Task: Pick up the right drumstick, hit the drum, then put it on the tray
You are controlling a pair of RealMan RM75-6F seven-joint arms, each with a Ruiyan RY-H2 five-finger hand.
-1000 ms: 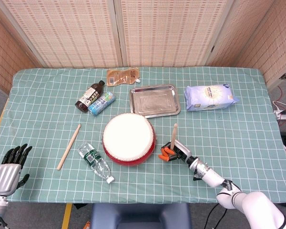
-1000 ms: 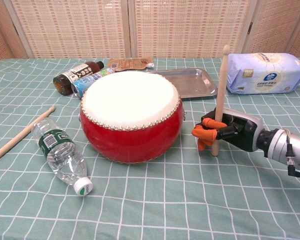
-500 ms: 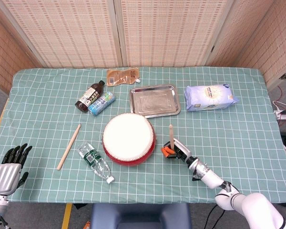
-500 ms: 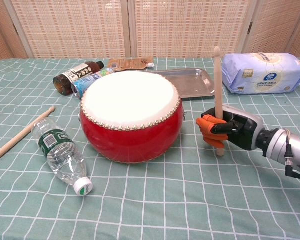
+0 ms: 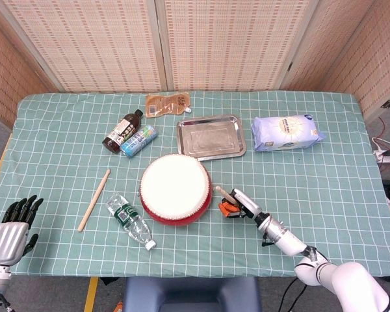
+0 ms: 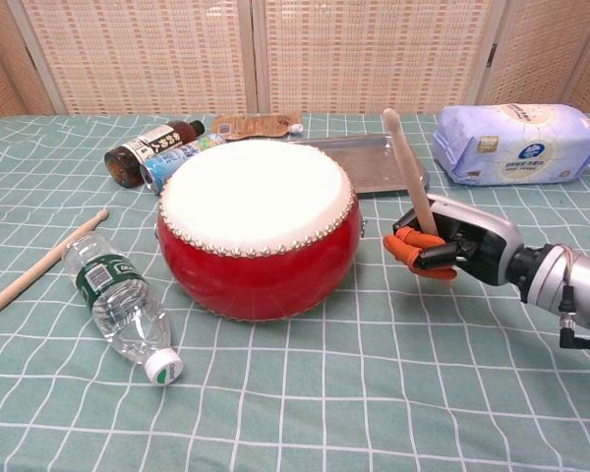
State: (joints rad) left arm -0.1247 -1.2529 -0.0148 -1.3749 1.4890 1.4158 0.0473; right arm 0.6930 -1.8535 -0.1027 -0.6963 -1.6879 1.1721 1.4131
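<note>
Right hand (image 6: 442, 248): fingers closed around the right drumstick (image 6: 405, 167), just beside the drum, above the cloth.
Right drumstick: tilted, its free end leans toward the drum (image 6: 259, 231).
Left hand (image 5: 12, 222): fingers apart, holding nothing, at the near left table edge.
Tray (image 5: 211, 137): behind the drum, bare.
Around: white packet (image 5: 286, 132) beside the tray; water bottle (image 5: 131, 221) and second drumstick (image 5: 94, 199) left of the drum.
</note>
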